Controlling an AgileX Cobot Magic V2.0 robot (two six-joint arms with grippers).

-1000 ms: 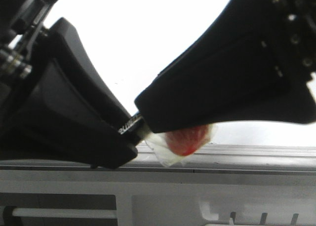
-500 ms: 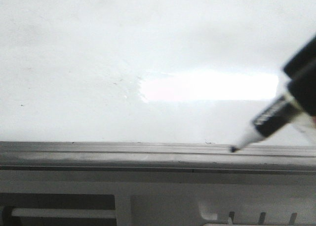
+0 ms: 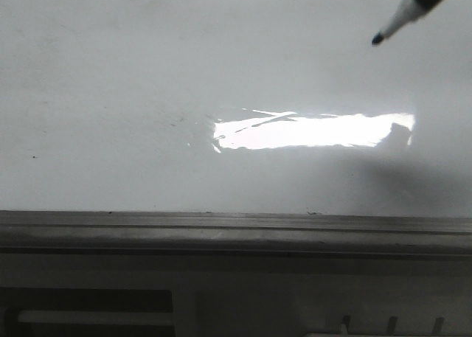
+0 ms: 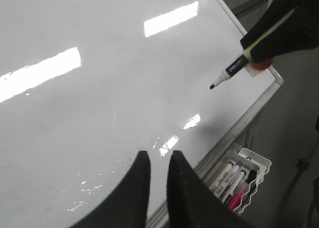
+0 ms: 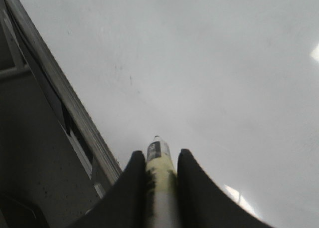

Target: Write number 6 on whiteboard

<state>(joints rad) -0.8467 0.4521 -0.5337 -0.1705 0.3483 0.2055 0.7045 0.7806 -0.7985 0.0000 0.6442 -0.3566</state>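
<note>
The right gripper (image 5: pixel 158 170) pinches a whiteboard marker (image 5: pixel 158 157) between its two black fingers, the capless dark tip pointing out ahead of them. In the front view only the marker's end (image 3: pixel 402 14) shows, slanting in from the upper right corner, its tip apart from the board with a soft shadow lying on the surface below it. The whiteboard (image 3: pixel 147 94) spreads under and all around the tip, glossy white, with a bright glare streak (image 3: pixel 310 130) below and to the left of the marker. No drawn stroke shows on it, so the number 6 is not there yet. The grey metal frame edge (image 3: pixel 221 230) runs along the board's near side.

The left gripper (image 4: pixel 158 188) hangs over the board well apart from the marker, its fingers close together with a narrow gap between them and nothing held. Beside it, past the frame, a white slotted tray (image 4: pixel 244 180) holds several spare markers (image 4: pixel 229 175), one of them pink
</note>
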